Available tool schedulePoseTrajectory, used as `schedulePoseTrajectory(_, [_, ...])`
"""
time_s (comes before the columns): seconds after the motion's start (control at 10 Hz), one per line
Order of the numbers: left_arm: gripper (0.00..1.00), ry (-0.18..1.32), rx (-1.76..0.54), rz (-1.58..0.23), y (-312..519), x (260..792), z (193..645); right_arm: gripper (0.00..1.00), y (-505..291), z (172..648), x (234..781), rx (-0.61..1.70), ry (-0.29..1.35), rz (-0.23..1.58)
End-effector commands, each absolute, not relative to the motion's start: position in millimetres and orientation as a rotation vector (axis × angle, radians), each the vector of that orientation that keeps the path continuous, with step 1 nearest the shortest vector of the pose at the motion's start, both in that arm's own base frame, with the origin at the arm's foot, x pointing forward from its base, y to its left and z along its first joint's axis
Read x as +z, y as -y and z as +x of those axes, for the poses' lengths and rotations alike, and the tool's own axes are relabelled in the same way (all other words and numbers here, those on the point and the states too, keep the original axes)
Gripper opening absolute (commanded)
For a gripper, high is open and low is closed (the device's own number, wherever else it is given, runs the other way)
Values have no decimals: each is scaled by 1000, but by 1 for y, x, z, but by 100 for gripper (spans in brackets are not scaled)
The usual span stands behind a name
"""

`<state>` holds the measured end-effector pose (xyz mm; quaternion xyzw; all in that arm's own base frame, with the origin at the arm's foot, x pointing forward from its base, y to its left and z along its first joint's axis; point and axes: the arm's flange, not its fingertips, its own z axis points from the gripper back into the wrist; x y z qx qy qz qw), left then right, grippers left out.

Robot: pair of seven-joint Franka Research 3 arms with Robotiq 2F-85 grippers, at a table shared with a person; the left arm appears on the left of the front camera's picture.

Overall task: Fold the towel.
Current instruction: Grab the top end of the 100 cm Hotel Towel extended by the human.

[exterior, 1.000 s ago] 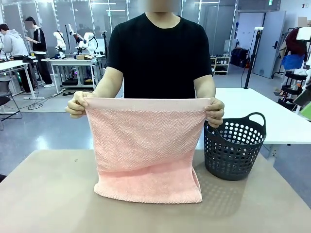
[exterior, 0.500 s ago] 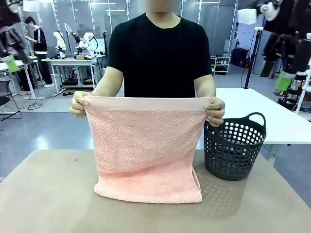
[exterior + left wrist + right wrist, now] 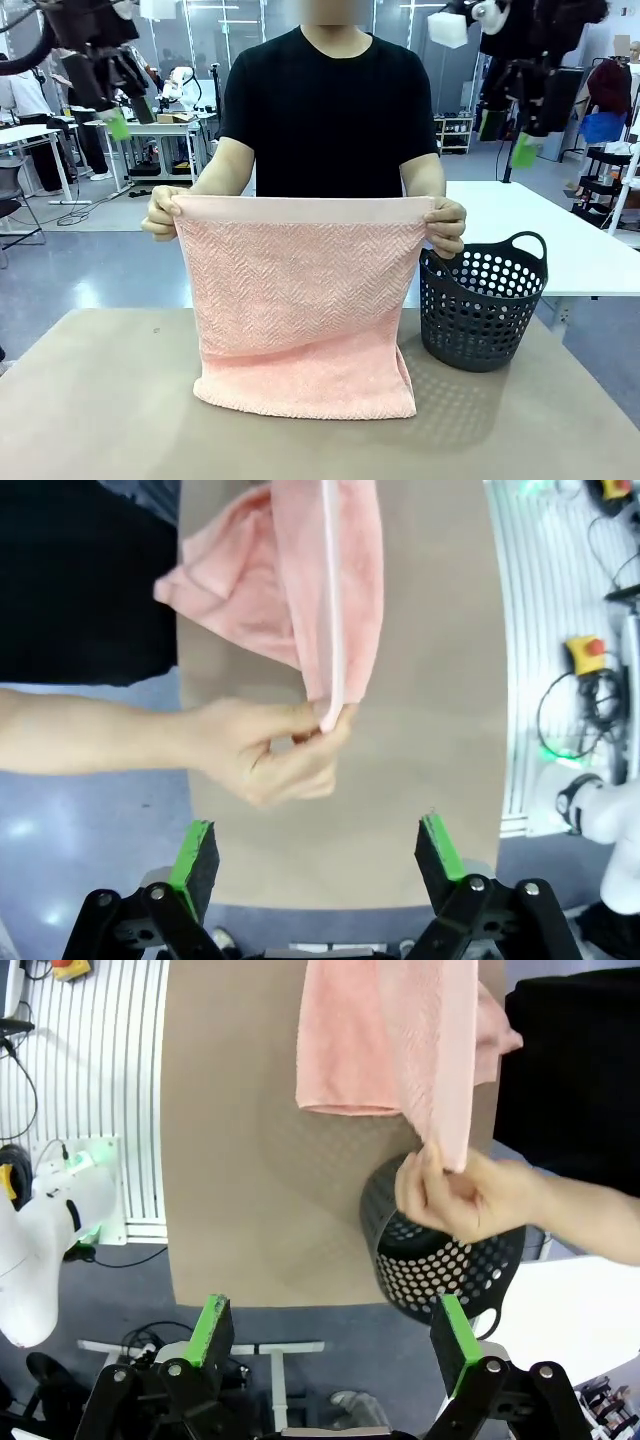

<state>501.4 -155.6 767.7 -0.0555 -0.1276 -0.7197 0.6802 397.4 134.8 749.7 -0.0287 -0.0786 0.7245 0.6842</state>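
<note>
where the towel is: the towel [image 3: 300, 300] is held up like a curtain over the far half of the tabletop [image 3: 100, 400]. A person pinches its two top corners. The plain band runs along the top, and the bottom part slumps onto the tabletop, a bit doubled over.

person's hands: one hand [image 3: 265, 755] sits under the left arm's camera and the other hand [image 3: 455, 1200] under the right arm's. Both grip right at the corner tips.

left pincer: the left pincer [image 3: 315, 850] is spread wide and holding nothing. It's up high, looking down at its corner and well clear of the cloth.

right pincer: same deal for the right pincer [image 3: 332, 1328]. Its jaws are apart, it's empty, and it hangs above the other corner.

neighbours: a dark holey basket [image 3: 482, 305] stands just beside the towel on the robot's right.

how it'll handle (my guess): soft, floppy and light. Terry loops should give the pads plenty of bite, so I don't expect slipping, and there's nothing here to break. It has zero stiffness though, so any corner left unsupported will flop.

where to grab (my guess): on the smooth band, just inboard of the person's fingers, one corner per arm. Pinch deep enough to get the whole hem.

watch out: fingers sit right next to the grab spots, and the basket may crowd the right-hand side.
</note>
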Motion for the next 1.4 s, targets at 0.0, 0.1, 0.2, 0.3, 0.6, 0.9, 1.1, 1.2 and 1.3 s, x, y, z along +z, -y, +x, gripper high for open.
schedulePoseTrajectory(0.0, [100,276,-1516,-185,175,770,487,100,-146,395,732,1627,220,-30])
schedulePoseTrajectory(0.1, [100,282,-1482,-129,185,768,477,100,-150,392,726,1624,247,-14])
schedulePoseTrajectory(0.2, [100,262,-1488,-92,192,763,469,100,-153,392,719,1622,246,-28])
schedulePoseTrajectory(0.3, [100,251,-1472,-63,196,756,464,100,-155,392,713,1614,251,-15])
schedulePoseTrajectory(0.6, [100,237,-1497,-117,200,762,469,100,-154,401,724,1643,223,-23])
schedulePoseTrajectory(0.9, [100,222,-1498,-120,202,752,465,100,-155,399,720,1641,234,-18])
schedulePoseTrajectory(1.1, [100,187,-1489,-31,223,743,459,100,-167,415,720,1699,268,-41])
schedulePoseTrajectory(1.2, [100,176,-1482,2,230,743,452,100,-171,424,722,1665,295,-45])
schedulePoseTrajectory(1.3, [100,182,-1493,15,233,743,447,100,-176,433,724,1649,317,-66])
